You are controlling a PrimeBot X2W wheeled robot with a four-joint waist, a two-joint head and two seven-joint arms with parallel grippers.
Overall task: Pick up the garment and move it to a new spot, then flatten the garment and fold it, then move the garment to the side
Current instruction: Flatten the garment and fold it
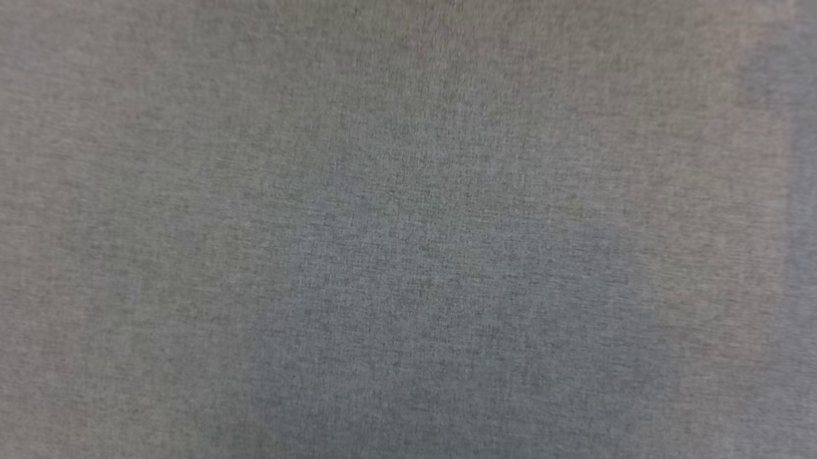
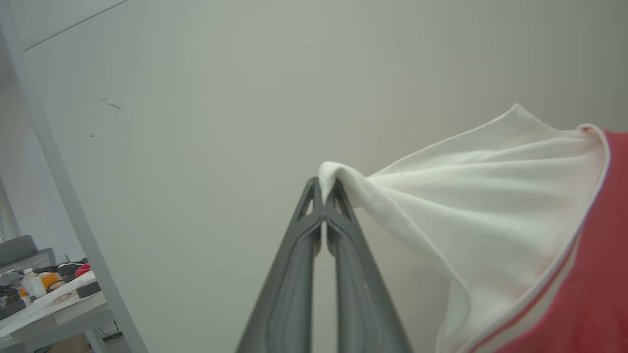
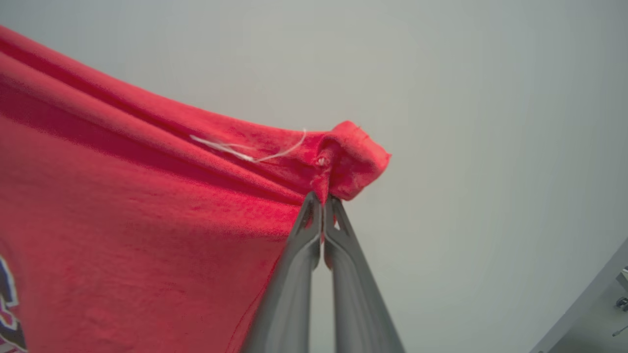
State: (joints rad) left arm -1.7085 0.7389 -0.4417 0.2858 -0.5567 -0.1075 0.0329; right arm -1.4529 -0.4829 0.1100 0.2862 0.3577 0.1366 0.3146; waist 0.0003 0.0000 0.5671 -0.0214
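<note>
The garment (image 3: 122, 206) looks light and limp. The left tool (image 2: 324, 191) clenches its sleeve (image 2: 490, 196), the right tool (image 3: 321, 201) a red corner (image 3: 353, 157); hemmed edges likely hold best.

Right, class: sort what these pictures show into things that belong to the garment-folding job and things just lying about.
Job in hand:
garment
left pincer, shut on its white sleeve
right pincer, shut on a red edge

Lying about:
desk
bottle on it

Head camera faces a grey woven surface (image 1: 408, 229) at close range. Both wrist cameras face a pale wall (image 2: 245, 73), sharing the jersey T-shirt (image 2: 515, 230).
</note>
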